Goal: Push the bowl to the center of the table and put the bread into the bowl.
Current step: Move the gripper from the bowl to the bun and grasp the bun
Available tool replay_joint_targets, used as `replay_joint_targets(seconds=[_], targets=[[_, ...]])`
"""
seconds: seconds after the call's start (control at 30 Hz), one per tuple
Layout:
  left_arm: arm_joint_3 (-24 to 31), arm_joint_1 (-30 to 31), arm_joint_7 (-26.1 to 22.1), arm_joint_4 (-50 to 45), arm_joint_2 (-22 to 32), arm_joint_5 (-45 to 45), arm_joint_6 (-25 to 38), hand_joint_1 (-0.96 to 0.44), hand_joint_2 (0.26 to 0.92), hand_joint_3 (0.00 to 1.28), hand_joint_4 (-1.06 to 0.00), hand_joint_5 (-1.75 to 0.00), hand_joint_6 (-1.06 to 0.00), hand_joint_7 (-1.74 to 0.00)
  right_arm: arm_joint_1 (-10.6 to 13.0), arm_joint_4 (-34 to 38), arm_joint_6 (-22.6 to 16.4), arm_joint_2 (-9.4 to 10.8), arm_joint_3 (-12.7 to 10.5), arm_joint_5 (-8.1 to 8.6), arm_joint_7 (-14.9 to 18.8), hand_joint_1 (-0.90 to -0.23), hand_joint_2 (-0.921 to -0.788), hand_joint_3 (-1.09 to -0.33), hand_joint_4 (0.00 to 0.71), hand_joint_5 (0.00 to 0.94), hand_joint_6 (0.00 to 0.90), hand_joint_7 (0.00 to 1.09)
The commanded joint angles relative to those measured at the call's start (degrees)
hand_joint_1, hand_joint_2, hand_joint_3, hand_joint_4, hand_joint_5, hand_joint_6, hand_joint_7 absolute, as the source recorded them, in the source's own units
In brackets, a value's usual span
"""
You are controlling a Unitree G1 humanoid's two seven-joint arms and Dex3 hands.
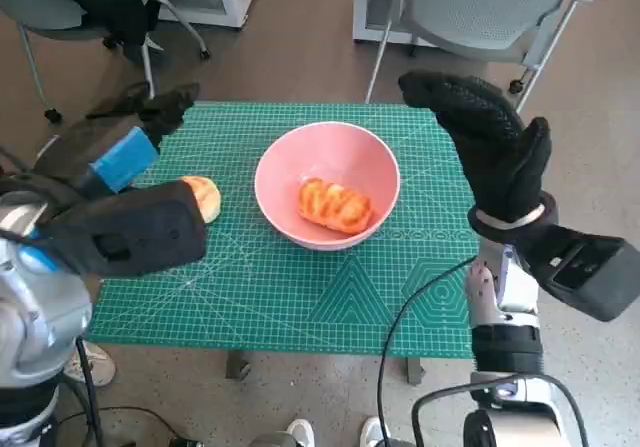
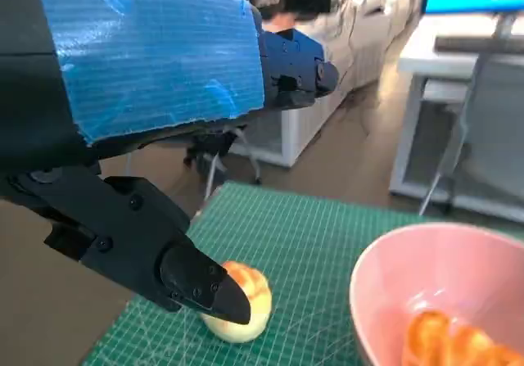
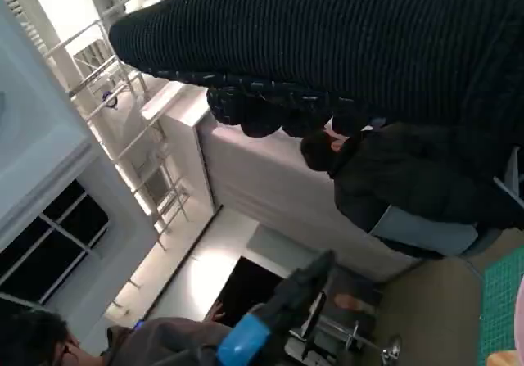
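Left hand: empty, black fingers spread, raised above the worktop's left side; one fingertip just over the round bun in the wrist view, contact not clear.
Right hand: gloved, empty, fingers held loosely apart, lifted over the worktop's right edge, well clear of the bowl.
Worktop: covered by a green gridded cutting mat; probably grippy enough that a shove would need steady pressure.
Bowl: pink, upright, near the middle of the mat already; looks rigid, smooth and light, so likely to slide or tip if nudged high on the wall; best pushed low on the outer side.
Bread in bowl: glazed, plaited roll lying on the bowl's floor.
Round bun: pale golden, on the mat left of the bowl, near but apart from it, half hidden by the left forearm in the head view. Probably soft, light and easily dented; glazed top may be slick. Best taken across its widest part, from opposite sides, with gentle pressure only.
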Motion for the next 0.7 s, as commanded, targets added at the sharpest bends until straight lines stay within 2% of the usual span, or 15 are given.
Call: replay_joint_targets(seconds=[0.03, 0.13, 0.4, 0.7], targets=[[-2.13, -1.07, 2.06, 4.01, -0.64, 1.55, -0.89, 0.08, 0.716, 0.01, 0.00, 0.00, -0.16, -0.05, 0.50, 0.73, 0.81, -0.07, -0.26, 0.52, 1.01, -0.689, -0.921, -0.808, 0.044, 0.000, -0.001, 0.20], [-3.74, -1.91, 2.94, 7.97, -1.15, 1.86, -2.06, 0.06, 0.714, 0.01, 0.00, 0.00, -0.16, -0.04, 0.65, 0.71, 0.78, -0.21, -0.41, 0.61, 1.32, -0.689, -0.921, -0.808, 0.043, 0.000, -0.001, 0.20], [-7.80, -5.36, 4.57, 19.19, -2.62, 1.96, -5.32, -0.11, 0.695, 0.00, 0.00, 0.00, -0.15, -0.02, 0.74, 0.90, 0.74, -0.85, -0.86, 0.79, 1.94, -0.696, -0.921, -0.805, 0.045, 0.001, -0.001, 0.21], [-12.83, -12.43, 5.35, 35.49, -5.71, 2.77, -7.59, -0.18, 0.686, 0.00, 0.00, 0.00, -0.14, -0.01, 0.92, 0.98, 0.65, -1.53, -1.25, 0.66, 2.14, -0.698, -0.921, -0.803, 0.047, 0.002, -0.001, 0.21]])
